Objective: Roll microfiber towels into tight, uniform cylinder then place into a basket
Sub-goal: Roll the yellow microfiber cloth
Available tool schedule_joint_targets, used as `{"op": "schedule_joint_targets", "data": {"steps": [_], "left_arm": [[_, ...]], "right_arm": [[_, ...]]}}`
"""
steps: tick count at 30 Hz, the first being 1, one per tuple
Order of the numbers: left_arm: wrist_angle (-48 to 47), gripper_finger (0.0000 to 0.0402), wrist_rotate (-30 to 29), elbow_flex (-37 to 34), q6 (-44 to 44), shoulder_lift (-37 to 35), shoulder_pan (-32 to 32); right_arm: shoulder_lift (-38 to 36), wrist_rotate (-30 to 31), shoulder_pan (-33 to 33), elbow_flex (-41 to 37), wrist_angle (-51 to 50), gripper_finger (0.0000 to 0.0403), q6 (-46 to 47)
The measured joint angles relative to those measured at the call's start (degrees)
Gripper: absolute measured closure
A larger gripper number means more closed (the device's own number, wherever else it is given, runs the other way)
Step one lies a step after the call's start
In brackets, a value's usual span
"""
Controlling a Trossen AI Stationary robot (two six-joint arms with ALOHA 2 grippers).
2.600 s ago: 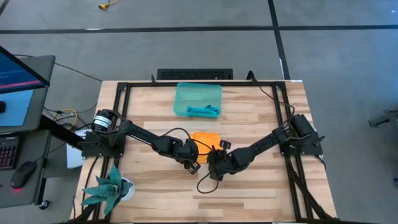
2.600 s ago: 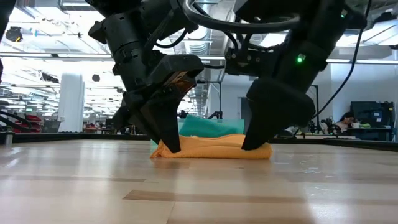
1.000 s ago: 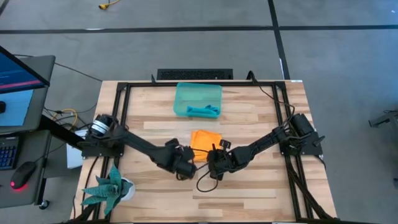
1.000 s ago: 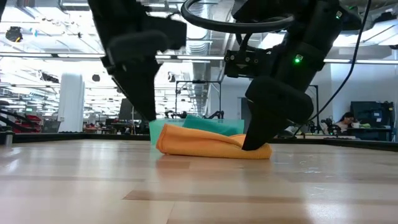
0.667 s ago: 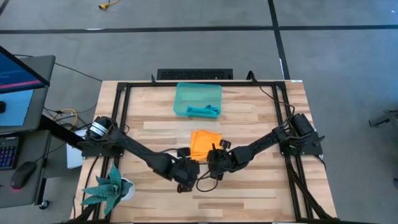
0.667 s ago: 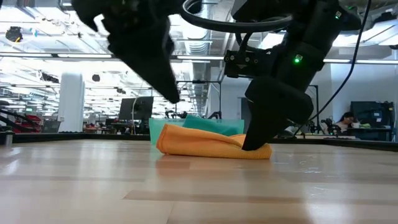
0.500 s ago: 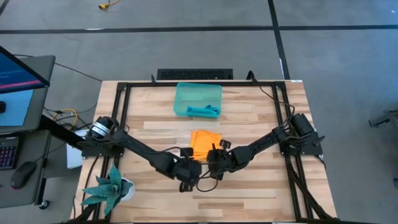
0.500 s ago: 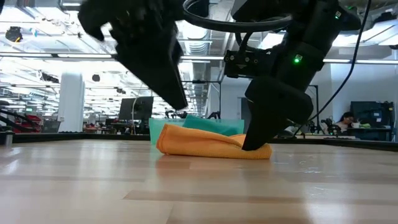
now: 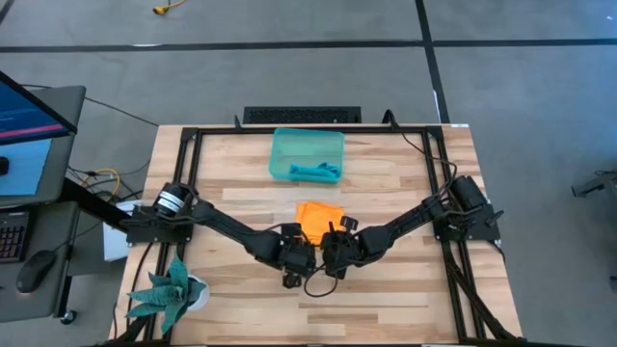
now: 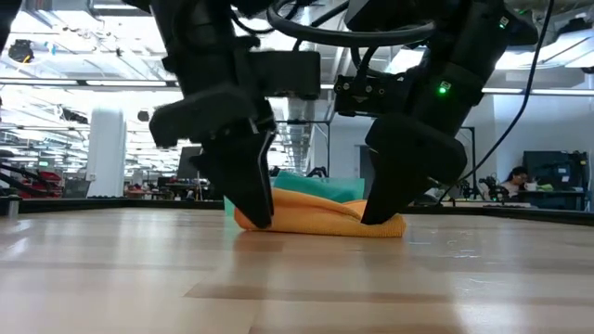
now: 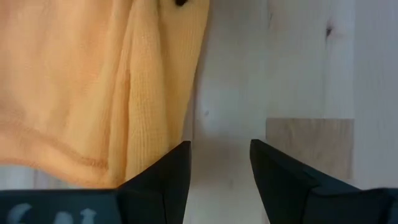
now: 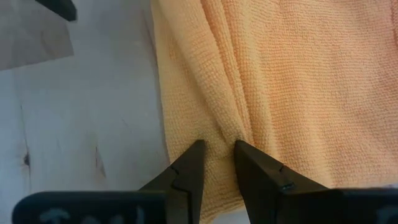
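The orange-yellow towel (image 9: pixel 316 214) lies loosely folded on the table's middle. My right gripper (image 9: pixel 333 255) is shut on its near right part (image 10: pixel 376 215). Beside the towel's left end (image 10: pixel 243 219) stands my left gripper (image 10: pixel 258 215), pointing down. It is open over bare wood (image 11: pixel 221 163), with the towel's edge (image 11: pixel 155 124) just outside one finger. The teal-blue towel (image 9: pixel 314 173) lies in the teal-green basket (image 9: pixel 280 145) at the far middle. My right gripper pinches a raised fold of the orange towel (image 12: pixel 219 134), close to its near edge, between the two fingers (image 12: pixel 189 171). The fingers come from above, pointing down. The towel lies slack on the table. Whether my left gripper touches the towel's edge, I cannot tell.
A green spiky plant in a white pot (image 9: pixel 172 294) stands at the near left corner. A black frame (image 9: pixel 188 173) runs around the table. A loose black cable (image 9: pixel 313 286) loops on the wood just near the grippers. Bare wood lies to the near side.
My left gripper, raised above the table a second ago, has swung a little toward the near edge and back. It has then come down to the wood beside the orange towel's left end. The towel and my right gripper have stayed as they were.
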Motion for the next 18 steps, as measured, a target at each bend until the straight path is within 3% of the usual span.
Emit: {"op": "schedule_joint_targets", "data": {"steps": [9,14,18], "left_arm": [[0.11,0.0243,-7.24,0.02,-0.19,-0.35,0.25],[2.95,0.0243,-2.45,-0.08,-0.54,1.93,3.11],[2.36,0.0243,-1.81,0.17,-0.29,3.67,4.41]], "right_arm": [[0.02,0.04,0.02,0.0,0.01,0.0288,0.0],[0.02,0.07,0.4,-0.1,-0.24,0.0288,0.04],[-0.02,0.32,0.82,-0.35,-0.36,0.0288,0.02]]}}
